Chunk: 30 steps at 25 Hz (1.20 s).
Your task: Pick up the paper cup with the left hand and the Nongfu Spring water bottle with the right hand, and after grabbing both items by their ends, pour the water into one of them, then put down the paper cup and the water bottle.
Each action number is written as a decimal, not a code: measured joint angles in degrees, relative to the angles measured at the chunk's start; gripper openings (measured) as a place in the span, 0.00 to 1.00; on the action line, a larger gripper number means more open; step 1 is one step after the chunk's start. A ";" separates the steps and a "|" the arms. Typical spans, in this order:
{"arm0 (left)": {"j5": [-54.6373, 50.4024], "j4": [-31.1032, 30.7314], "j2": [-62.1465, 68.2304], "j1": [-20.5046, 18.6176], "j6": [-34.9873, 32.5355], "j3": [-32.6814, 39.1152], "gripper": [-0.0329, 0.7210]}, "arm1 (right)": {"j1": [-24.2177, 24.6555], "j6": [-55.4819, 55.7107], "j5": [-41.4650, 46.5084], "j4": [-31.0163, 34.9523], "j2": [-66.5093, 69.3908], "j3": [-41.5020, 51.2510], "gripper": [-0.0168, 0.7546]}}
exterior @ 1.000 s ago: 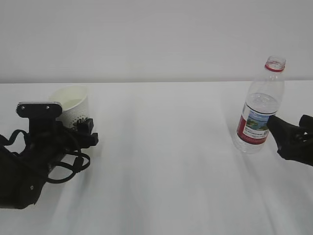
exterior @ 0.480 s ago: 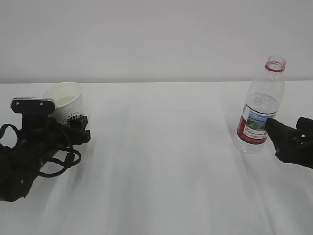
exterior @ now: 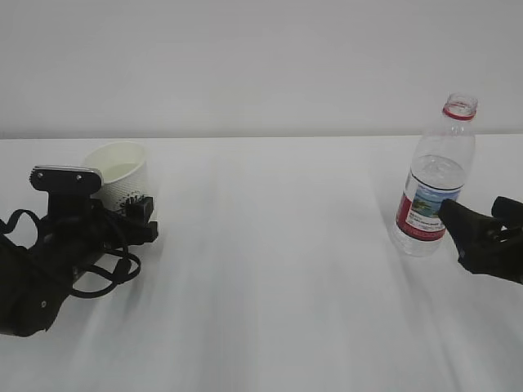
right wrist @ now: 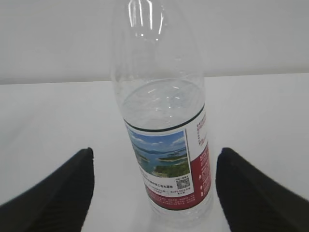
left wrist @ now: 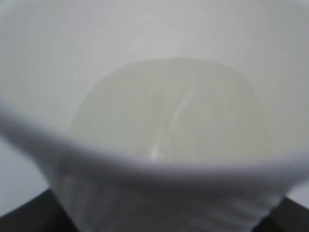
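Ahead of open right pincer [right wrist: 153, 193] fingers, bottle [right wrist: 161, 140]

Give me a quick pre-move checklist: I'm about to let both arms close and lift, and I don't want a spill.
1. Water bottle between right gripper fingers: not yet, it is still ahead of the fingertips.
2. Bottle upright on the table: ok.
3. Bottle cap off: ok, neck open.
4. Paper cup upright: ok.
5. Left gripper fingers around cup: cannot tell, the cup fills the wrist view.
6. Cup empty: cannot tell, its pale bottom is blurred.
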State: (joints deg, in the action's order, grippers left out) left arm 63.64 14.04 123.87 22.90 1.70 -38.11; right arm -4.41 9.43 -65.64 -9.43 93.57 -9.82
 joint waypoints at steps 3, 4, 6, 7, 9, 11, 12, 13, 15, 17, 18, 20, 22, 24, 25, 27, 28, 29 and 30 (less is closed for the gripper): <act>0.00 0.00 0.00 0.00 0.00 0.00 0.73 | 0.00 0.00 0.00 0.00 0.00 0.00 0.79; 0.00 0.00 0.00 0.00 0.00 0.00 0.74 | 0.00 0.00 0.00 0.00 0.00 0.00 0.79; 0.00 0.00 0.00 0.00 0.00 0.00 0.75 | 0.00 0.00 0.00 0.00 0.00 0.00 0.79; 0.00 0.00 0.00 0.00 0.00 0.00 0.77 | 0.00 0.00 0.00 0.00 0.00 0.00 0.79; 0.00 0.00 0.00 0.00 0.00 0.00 0.80 | 0.00 0.00 0.00 0.00 0.00 0.00 0.79; 0.00 0.00 0.00 0.00 0.00 0.00 0.83 | 0.00 0.06 0.00 0.00 0.00 0.00 0.79; 0.00 0.00 0.00 0.00 0.00 0.00 0.83 | 0.00 0.06 0.00 0.00 0.00 0.00 0.79; 0.00 0.00 0.00 0.00 0.00 0.00 0.84 | 0.00 0.06 0.00 -0.09 0.00 0.00 0.79; 0.00 0.00 0.00 0.00 0.00 0.00 0.84 | 0.00 0.06 0.00 -0.09 0.00 0.00 0.79; 0.00 0.00 0.00 0.00 0.00 0.00 0.84 | 0.00 0.06 0.00 -0.32 0.00 0.00 0.79; 0.00 0.00 0.00 0.00 0.00 0.00 0.84 | 0.00 0.06 0.00 -0.45 0.00 0.00 0.79; 0.00 0.00 0.00 0.00 0.00 0.00 0.85 | 0.00 0.06 0.00 -0.89 0.00 0.00 0.79; 0.60 0.00 0.00 0.00 0.00 -0.11 0.89 | 0.00 0.16 0.00 -1.32 0.00 0.00 0.79; 1.50 0.00 0.00 0.00 0.00 -0.19 0.94 | 0.00 0.16 0.00 -1.51 0.00 0.00 0.79; 1.63 0.00 0.00 0.00 0.00 -0.23 0.95 | 0.00 0.16 0.00 -1.60 0.00 0.00 0.79; 1.67 0.00 0.00 0.00 0.00 -0.23 0.95 | 0.00 0.16 0.00 -1.60 0.00 0.00 0.79; 1.76 0.00 0.00 0.00 0.00 -0.23 0.95 | 0.00 0.16 0.00 -1.60 0.00 0.00 0.79; 1.76 0.00 0.00 0.00 0.00 -0.23 0.95 | 0.00 0.16 0.00 -1.65 0.00 0.00 0.79; 1.76 0.00 0.00 0.00 0.00 -0.23 0.95 | 0.00 0.16 0.00 -1.74 0.00 0.00 0.79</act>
State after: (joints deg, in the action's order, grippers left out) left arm 65.40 14.04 123.87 22.90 1.70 -38.34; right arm -4.41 9.59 -65.64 -11.17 93.57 -9.82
